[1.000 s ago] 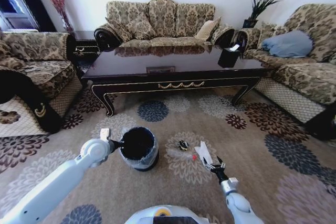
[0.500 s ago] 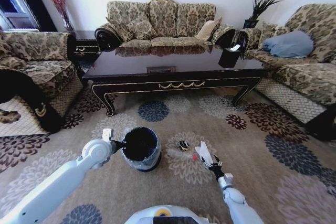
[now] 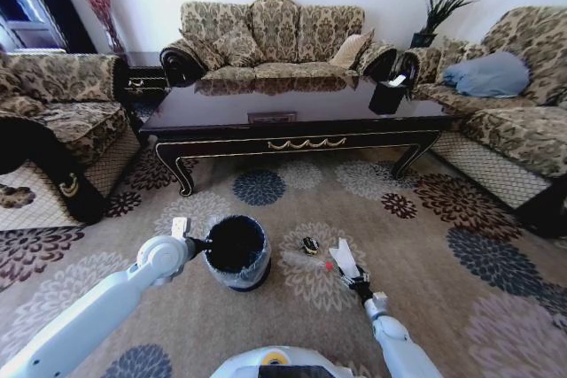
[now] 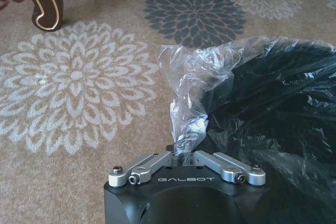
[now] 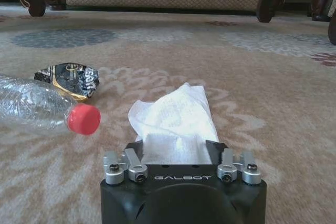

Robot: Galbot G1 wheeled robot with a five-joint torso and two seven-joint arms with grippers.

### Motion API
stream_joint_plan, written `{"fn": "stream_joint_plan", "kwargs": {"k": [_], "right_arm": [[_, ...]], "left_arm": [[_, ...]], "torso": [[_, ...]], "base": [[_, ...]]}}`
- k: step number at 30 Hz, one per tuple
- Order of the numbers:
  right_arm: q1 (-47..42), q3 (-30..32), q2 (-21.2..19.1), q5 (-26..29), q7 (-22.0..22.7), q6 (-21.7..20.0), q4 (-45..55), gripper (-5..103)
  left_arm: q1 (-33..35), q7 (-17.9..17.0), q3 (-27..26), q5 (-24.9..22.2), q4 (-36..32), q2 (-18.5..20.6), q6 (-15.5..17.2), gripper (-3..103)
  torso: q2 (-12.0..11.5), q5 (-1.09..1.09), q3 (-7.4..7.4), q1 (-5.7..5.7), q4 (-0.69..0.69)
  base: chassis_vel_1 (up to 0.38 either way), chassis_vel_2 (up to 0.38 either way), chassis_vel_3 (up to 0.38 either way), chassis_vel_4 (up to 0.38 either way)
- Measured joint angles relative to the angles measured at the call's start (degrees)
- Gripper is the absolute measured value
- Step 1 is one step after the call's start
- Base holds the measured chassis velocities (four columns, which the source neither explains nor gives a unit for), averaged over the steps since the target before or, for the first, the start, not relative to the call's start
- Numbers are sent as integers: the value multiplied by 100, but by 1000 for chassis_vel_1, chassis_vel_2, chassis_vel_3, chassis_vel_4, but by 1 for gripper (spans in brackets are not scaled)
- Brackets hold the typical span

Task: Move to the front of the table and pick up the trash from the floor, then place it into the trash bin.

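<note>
The tissue (image 5: 176, 116) is lying on the floor (image 3: 461, 245) just right of the bottle (image 5: 44, 109) and a dark crumpled wrapper (image 5: 71, 80), in front of the table (image 3: 292, 112). The right gripper (image 5: 176, 148) is closing around the tissue's near end, so the pick-up step appears to be in hand; next it likely calls for lifting and carrying leftward over the trash bin (image 3: 232, 250). The left gripper (image 4: 184, 156) is pinching the bin's liner (image 4: 197, 90), steadying it. The bin's contents cannot be made out.
</note>
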Motion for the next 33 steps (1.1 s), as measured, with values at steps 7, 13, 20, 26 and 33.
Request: {"fn": "stream_joint_plan", "kwargs": {"k": [7, 13, 20, 26, 33], "right_arm": [[-80, 60, 67, -19, 42, 30, 118, 38], [-95, 113, 81, -131, 171, 31, 193, 17], [-277, 170, 82, -95, 222, 1, 514, 1], [-763, 196, -90, 225, 235, -127, 1317, 0], [-1698, 514, -158, 544, 239, -274, 3049, 0]], "left_arm": [[-28, 15, -29, -2, 50, -3, 0, 0], [-6, 13, -21, 17, 13, -23, 0, 0], [56, 21, -2, 72, -35, -45, 0, 0], [21, 15, 108, 136, -68, -149, 0, 0], [-102, 17, 351, 188, -94, -274, 0, 0]], "torso": [[0, 0, 0, 0, 0], [0, -1, 0, 0, 0], [0, 2, 0, 0, 2], [0, 2, 0, 0, 0], [0, 1, 0, 0, 2]], "base": [[0, 0, 0, 0], [0, 0, 0, 0], [0, 0, 0, 0], [0, 0, 0, 0], [0, 0, 0, 0]]}}
